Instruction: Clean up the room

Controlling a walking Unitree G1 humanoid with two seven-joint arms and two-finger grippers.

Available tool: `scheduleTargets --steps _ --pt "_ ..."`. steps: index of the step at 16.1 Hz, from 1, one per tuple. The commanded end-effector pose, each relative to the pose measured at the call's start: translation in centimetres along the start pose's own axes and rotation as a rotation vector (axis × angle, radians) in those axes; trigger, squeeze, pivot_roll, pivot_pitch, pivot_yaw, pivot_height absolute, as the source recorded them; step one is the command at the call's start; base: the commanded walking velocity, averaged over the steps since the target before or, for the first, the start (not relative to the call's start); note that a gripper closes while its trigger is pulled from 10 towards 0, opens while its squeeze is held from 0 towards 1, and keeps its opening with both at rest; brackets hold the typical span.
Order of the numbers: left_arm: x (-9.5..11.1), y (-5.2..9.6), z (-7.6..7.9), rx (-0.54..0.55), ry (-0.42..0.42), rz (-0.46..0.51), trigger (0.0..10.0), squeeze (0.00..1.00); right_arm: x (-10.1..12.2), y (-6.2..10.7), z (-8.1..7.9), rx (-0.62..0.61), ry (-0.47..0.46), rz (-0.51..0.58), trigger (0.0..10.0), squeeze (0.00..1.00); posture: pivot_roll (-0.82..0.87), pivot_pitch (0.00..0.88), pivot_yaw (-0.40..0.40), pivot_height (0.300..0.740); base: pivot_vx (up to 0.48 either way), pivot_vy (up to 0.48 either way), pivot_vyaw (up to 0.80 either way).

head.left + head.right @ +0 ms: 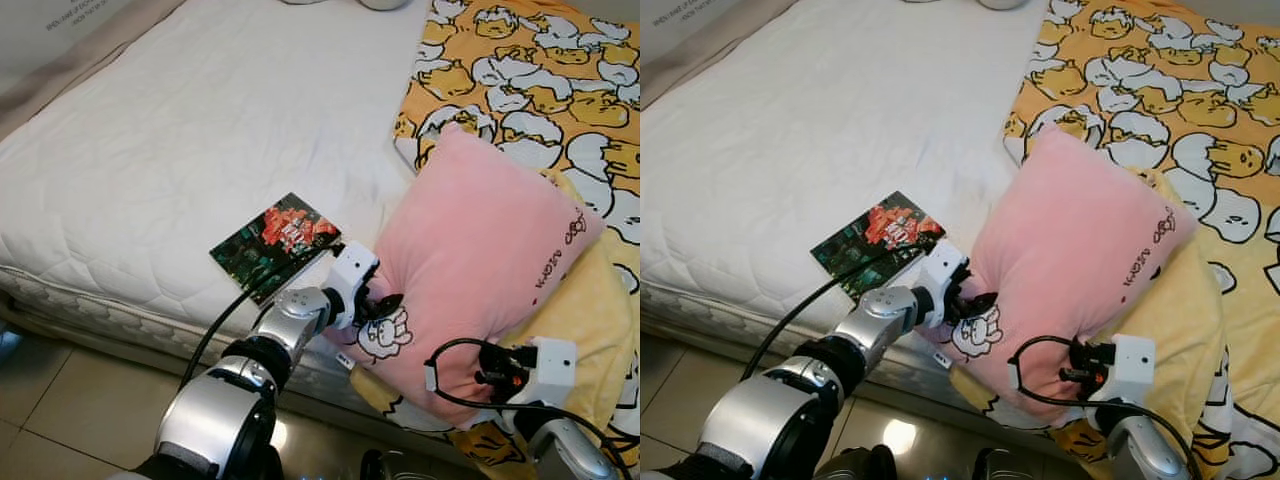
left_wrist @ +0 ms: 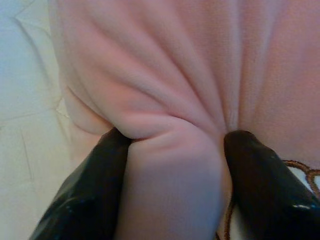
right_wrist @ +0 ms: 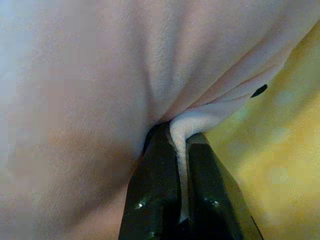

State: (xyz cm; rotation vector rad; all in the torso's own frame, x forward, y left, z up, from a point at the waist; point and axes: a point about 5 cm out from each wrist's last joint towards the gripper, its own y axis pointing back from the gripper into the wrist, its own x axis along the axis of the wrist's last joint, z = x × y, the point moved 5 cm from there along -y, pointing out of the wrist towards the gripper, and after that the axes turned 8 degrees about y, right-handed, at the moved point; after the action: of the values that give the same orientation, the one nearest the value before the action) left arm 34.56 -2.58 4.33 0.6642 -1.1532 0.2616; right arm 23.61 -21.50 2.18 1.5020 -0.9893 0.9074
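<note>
A pink pillow (image 1: 480, 250) with a rabbit picture lies tilted at the bed's near edge, partly on a yellow blanket (image 1: 600, 330). My left gripper (image 1: 385, 305) pinches a thick fold of the pillow's left corner, and the fold bulges between its two black fingers (image 2: 90, 195). My right gripper (image 3: 182, 165) is shut on a thin seam of the pillow's lower right edge, with the pink cloth (image 3: 125, 75) above it. The right wrist (image 1: 530, 370) sits beside the pillow's lower right edge.
A book (image 1: 275, 243) with a dark green and red cover lies on the white mattress (image 1: 180, 140) just left of my left wrist. A yellow and white patterned quilt (image 1: 540, 80) covers the bed's right side. Tiled floor (image 1: 60, 400) runs below the bed edge.
</note>
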Motion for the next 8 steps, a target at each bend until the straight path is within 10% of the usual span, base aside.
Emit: scheduleTargets --steps 1,8 --pt "-2.3 -2.1 5.5 -0.132 0.105 -0.036 0.0 0.00 -0.4 -0.2 -0.2 0.001 -0.041 -0.013 0.0 0.00 -0.24 0.170 0.013 0.740 0.000 0.000 0.00" --pt "-0.9 -2.1 5.0 -0.124 0.209 0.048 0.0 0.00 0.3 -1.8 0.3 -0.003 -0.052 0.001 0.0 0.00 -0.20 0.144 0.013 0.740 0.000 0.000 0.00"
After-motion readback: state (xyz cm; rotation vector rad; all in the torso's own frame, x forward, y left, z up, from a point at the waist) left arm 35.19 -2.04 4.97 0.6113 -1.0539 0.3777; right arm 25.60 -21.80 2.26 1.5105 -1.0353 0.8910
